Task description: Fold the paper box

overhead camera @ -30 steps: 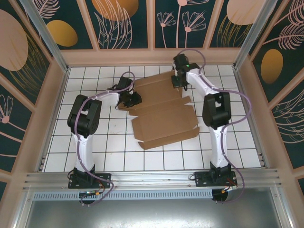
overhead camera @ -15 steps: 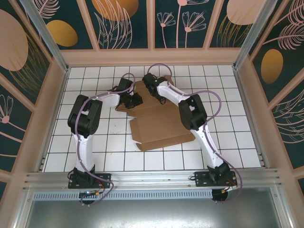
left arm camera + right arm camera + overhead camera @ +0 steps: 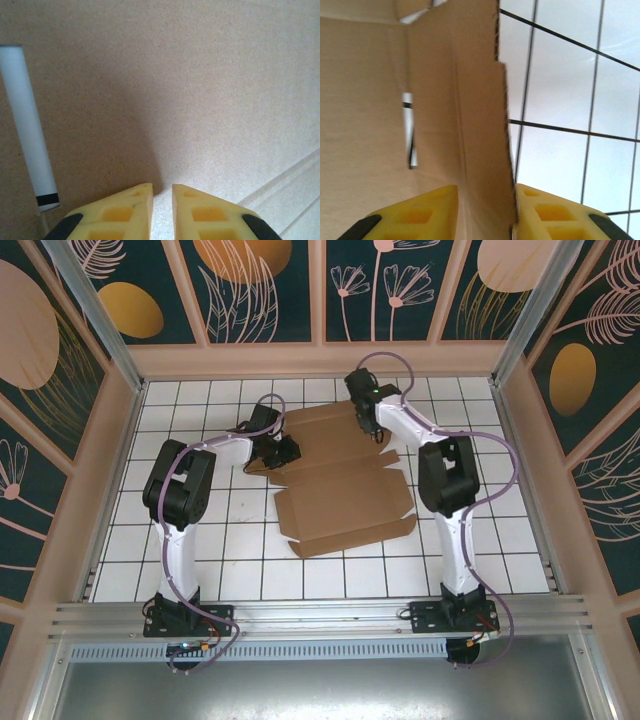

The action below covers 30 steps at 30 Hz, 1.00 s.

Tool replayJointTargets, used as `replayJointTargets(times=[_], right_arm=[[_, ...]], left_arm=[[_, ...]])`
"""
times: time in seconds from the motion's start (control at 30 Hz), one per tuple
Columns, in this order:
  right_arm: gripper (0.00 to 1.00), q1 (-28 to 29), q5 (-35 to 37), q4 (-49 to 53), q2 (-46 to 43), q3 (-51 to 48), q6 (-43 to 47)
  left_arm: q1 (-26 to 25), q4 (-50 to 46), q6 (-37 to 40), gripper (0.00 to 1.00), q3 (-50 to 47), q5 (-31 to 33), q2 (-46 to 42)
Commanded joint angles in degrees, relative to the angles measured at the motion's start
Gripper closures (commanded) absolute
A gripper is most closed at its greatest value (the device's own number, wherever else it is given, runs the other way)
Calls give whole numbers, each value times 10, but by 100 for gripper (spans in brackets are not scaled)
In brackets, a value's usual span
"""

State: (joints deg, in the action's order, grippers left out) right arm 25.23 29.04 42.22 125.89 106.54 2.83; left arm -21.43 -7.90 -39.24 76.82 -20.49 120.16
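Brown paper box (image 3: 420, 150) edge inside half-spread right tool (image 3: 485, 192); left tool (image 3: 161, 192) barely ajar

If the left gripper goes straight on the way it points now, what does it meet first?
Probably the paper box: the left gripper points at its plain brown face, close ahead.

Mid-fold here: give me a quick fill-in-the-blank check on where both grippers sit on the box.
1. The right gripper has an edge of the paper box ____ its fingers.
2. The left gripper points at the box beside a slot showing the ____ table.
3. Seen from above, the left gripper sits on the box's ____ side.
Missing: between; white; left.
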Motion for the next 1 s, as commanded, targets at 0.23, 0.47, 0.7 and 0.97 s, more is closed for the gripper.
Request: replayJointTargets(times=[0.23, 0.47, 0.7, 0.97], right_arm=[[100, 10, 96, -76, 17, -59, 59], [99, 93, 333, -309, 64, -164, 254], [57, 64, 104, -201, -43, -123, 77], [36, -100, -328, -264, -265, -338, -122]], left_arm=[[-3, -18, 8, 82, 8, 6, 4], [-3, -18, 9, 82, 9, 5, 6], [0, -19, 9, 82, 7, 6, 5], [1, -17, 8, 82, 7, 4, 4]])
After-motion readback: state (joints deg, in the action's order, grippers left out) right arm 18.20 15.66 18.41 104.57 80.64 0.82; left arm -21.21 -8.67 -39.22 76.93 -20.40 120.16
